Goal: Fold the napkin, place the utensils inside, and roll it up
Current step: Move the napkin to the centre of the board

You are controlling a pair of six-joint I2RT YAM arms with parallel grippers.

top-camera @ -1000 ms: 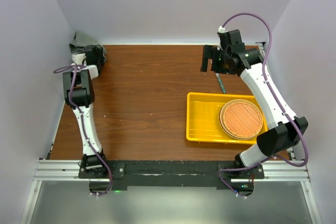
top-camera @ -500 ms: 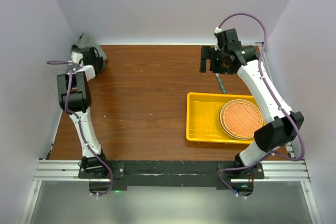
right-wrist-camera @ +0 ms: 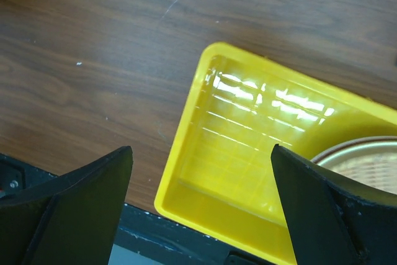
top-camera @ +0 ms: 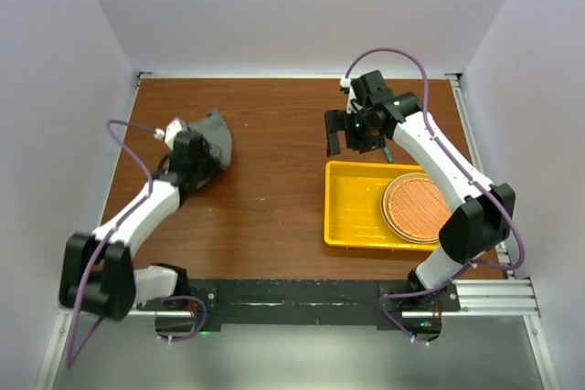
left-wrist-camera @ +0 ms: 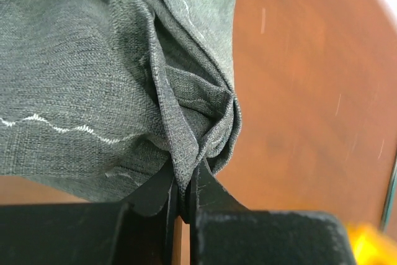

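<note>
Left end effector (left-wrist-camera: 184,185): I had it pinched narrow on a bunched fold of the napkin (left-wrist-camera: 93,85), with cloth squeezed between the jaws.
Napkin: it sat crumpled at about 9 o'clock on the surface (top-camera: 274,152), gathered toward the grip. Its pale stitch line wandered across the folds, and no edge lay flat.
Right end effector (right-wrist-camera: 200,175): it was spread wide and held nothing, hovering at about 1 o'clock above the tray's (right-wrist-camera: 186,153) far-left corner.
Utensils (top-camera: 388,152): I saw only a teal sliver just past the tray's 12 o'clock rim, half hidden by the right arm, and I could not count the pieces.
Tray: it sat at about 4 o'clock with the mat (top-camera: 420,207) lying in its right half.
Step in hand: I judged it to be bringing the napkin to the bare middle so it could be spread before any fold.
Doing it well: I would drag low and slowly toward 3 o'clock so the trailing cloth unfurls instead of rolling under. The right end effector should then take a stitched corner, not the bunch, and the two grips should pull apart until the edges run straight.
Risk: letting go while the cloth is wadded would probably leave hidden creases that spoil the fold.
</note>
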